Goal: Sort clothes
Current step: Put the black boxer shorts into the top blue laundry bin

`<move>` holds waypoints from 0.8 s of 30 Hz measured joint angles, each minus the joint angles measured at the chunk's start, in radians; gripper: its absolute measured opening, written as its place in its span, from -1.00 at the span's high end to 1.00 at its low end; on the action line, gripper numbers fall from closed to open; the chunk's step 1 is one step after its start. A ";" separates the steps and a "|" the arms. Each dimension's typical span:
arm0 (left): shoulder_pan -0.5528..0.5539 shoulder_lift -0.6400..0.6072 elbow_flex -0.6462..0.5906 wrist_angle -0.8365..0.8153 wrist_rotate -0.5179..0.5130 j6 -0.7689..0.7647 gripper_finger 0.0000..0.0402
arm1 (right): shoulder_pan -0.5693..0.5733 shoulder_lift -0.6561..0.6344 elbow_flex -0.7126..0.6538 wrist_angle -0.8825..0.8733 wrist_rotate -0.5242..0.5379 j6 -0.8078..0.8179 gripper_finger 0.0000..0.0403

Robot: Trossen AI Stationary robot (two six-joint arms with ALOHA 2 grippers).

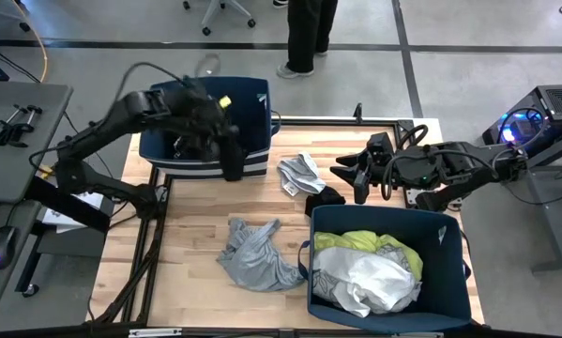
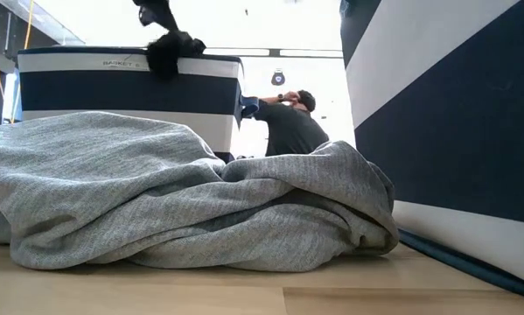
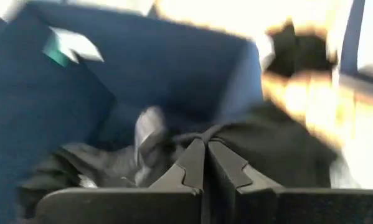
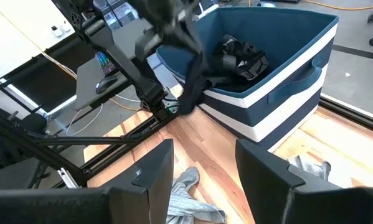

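Note:
My left gripper (image 3: 205, 149) is shut, with a black garment between its fingers; it hovers over the far-left navy bin (image 1: 254, 94). The black garment (image 1: 232, 160) hangs from the gripper at that bin's near wall. More dark clothes (image 4: 239, 56) lie inside the bin. A white garment with grey print (image 1: 301, 172), a small black one (image 1: 326, 198) and a grey one (image 1: 257, 253) lie on the table. My right gripper (image 4: 202, 180) is open and holds nothing, above the table near the white garment. My left gripper (image 1: 208, 127) carries the black garment (image 2: 170, 51) at the bin's rim. Its shut fingers touch the cloth; it is pinched between them.
A second navy bin (image 1: 449, 235) at the near right holds yellow and white clothes. A person (image 1: 309, 38) stands beyond the table's far edge. A side desk with a mouse (image 1: 1, 242) is to the left. Bare wood shows between the two bins.

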 joint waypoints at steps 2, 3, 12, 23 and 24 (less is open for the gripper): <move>0.015 -0.010 0.031 0.054 -0.040 -0.055 1.00 | 0.000 0.000 0.000 0.000 0.000 0.000 0.19; 0.023 -0.015 0.042 0.070 -0.081 -0.079 1.00 | 0.000 0.000 0.000 0.000 0.000 0.000 0.19; 0.165 -0.009 -0.071 0.031 -0.310 -0.099 1.00 | 0.000 0.000 0.000 0.000 -0.015 0.026 0.19; 0.286 -0.002 -0.695 0.274 -0.047 -0.301 0.85 | 0.001 0.000 0.000 0.000 -0.047 0.049 0.19; 0.300 -0.003 -0.712 0.284 0.000 -0.321 0.79 | 0.001 0.000 0.000 0.000 -0.048 0.055 0.19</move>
